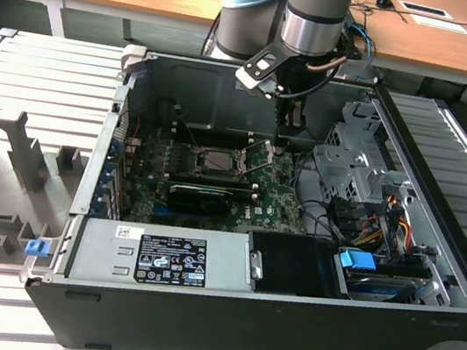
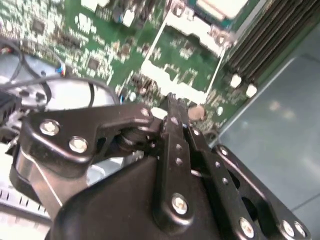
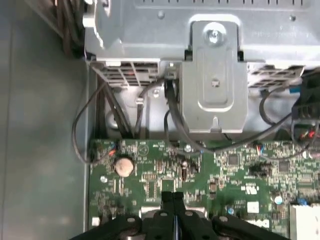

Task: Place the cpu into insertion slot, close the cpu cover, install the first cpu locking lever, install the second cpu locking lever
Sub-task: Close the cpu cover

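Black two-fingered pincer (image 1: 281, 141), tips pressed together on nothing I can see, hanging low over the green motherboard (image 1: 278, 204), the square grey-framed insertion slot (image 1: 216, 162) just beside it toward the exterior view's left; whether the cpu sits inside, I cannot tell

Quick tally: one open PC case (image 1: 191, 333), and inside it one green motherboard (image 1: 278, 202), one grey power supply (image 1: 106, 252) along the near side, one black graphics card (image 1: 199, 196), one insertion slot (image 1: 215, 161). One robot arm (image 1: 317, 11) with one end effector (image 1: 283, 143) on it. One round coin battery (image 3: 124, 165) in the first wrist view. Two blue plastic bits: one clip (image 1: 34, 246) at the exterior view's left, one tab (image 1: 358, 260) toward its right.
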### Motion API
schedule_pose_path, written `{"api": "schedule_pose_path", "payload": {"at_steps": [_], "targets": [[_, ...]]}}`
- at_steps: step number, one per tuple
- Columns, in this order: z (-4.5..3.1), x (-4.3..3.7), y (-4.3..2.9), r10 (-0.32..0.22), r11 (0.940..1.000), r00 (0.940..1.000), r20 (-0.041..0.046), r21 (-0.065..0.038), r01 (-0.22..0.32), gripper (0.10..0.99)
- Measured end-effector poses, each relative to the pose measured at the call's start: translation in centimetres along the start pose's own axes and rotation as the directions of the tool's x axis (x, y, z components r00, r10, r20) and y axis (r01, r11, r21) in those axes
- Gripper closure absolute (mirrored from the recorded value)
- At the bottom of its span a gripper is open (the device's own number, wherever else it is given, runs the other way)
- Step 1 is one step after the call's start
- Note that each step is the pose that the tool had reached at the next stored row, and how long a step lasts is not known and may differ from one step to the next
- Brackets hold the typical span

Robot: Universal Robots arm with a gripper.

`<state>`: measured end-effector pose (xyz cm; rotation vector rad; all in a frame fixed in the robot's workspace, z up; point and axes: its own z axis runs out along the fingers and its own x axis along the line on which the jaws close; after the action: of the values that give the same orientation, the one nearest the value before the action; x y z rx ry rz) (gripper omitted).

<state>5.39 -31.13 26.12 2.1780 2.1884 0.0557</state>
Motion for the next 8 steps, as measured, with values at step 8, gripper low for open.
{"api": "schedule_pose_path", "payload": {"at_steps": [8], "targets": [[0.1,0.03,1.2,-0.02,0.9997,0.9998,-0.0014,0.012,0.02,0.98]]}}
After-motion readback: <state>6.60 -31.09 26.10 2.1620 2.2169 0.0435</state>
